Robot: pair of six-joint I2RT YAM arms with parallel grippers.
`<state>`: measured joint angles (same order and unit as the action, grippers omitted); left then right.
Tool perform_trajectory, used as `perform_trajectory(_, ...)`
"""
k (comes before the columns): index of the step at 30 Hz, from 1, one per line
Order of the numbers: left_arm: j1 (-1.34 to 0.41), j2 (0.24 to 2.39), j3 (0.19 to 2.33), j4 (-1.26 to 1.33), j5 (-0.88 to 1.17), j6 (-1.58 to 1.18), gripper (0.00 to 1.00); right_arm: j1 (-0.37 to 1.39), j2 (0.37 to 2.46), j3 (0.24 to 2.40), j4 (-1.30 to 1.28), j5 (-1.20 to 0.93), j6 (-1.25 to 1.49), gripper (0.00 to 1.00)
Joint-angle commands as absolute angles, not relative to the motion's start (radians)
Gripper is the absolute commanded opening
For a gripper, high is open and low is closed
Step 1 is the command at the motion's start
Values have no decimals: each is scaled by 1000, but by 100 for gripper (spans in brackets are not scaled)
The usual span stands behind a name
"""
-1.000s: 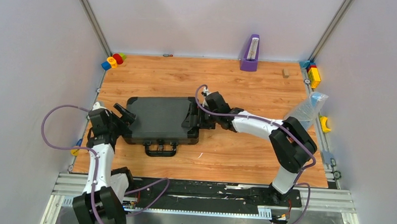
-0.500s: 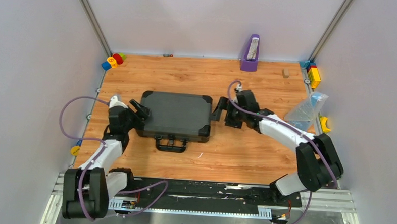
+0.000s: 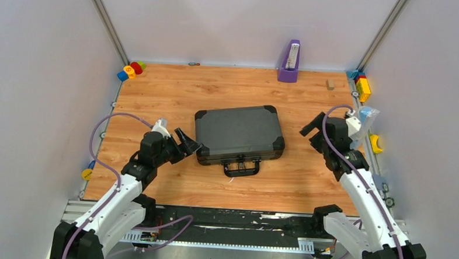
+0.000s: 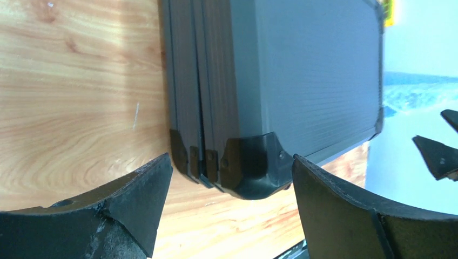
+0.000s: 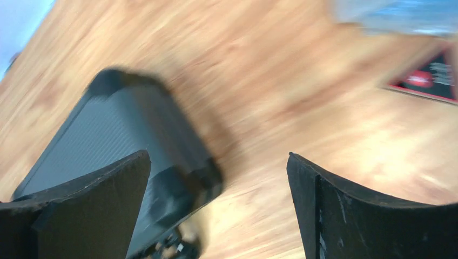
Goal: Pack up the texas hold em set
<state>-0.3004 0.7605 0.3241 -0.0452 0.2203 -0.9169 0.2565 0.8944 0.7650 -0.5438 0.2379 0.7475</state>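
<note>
Bright even light, top view sharp, faint shadow beside briefcase [image 3: 239, 131], right wrist view motion-blurred, left wrist crisp.

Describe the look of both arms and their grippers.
The left arm and right arm have white link shells between bulky black joint housings. A purple cable loops outside each. The left gripper and right gripper are black; their fingers are broad, curved wedges with scuffed edges.

Right wrist view is motion-blurred: the briefcase [image 5: 108, 118] is smeared and its latches are illegible. Left wrist view cuts it off at the top edge. The small item [image 3: 193, 63] at the table [image 3: 176, 92] far edge is too small to identify.
</note>
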Motion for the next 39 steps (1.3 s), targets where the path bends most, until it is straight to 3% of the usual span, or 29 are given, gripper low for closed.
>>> perform_trajectory(1, -302, 773, 414, -197, 216, -783, 92, 149, 965, 782, -762, 541, 886, 100)
perform_trajectory(9, -302, 766, 397, -26, 312, -622, 97, -177, 1182, 794, -707, 322, 746, 100)
perform_trajectory(15, -302, 702, 296, 142, 346, -515, 100, -207, 1284, 832, -619, 288, 658, 100)
perform_trajectory(21, -309, 607, 262, 121, 340, -442, 100, -234, 1416, 836, -530, 338, 608, 100)
perform_trajectory(26, -427, 621, 287, 84, 228, -397, 100, -256, 1561, 853, -520, 358, 622, 98)
perform_trajectory(30, -470, 616, 301, 54, 159, -382, 100, -255, 1671, 864, -516, 272, 652, 81)
perform_trajectory(33, -486, 612, 305, 42, 136, -378, 100, -239, 1679, 876, -522, 195, 661, 53)
perform_trajectory(35, -489, 612, 307, 38, 126, -377, 100, -196, 1643, 874, -536, 163, 660, 24)
perform_trajectory(39, -489, 608, 308, 35, 118, -377, 100, -100, 1581, 904, -616, 153, 678, 10)
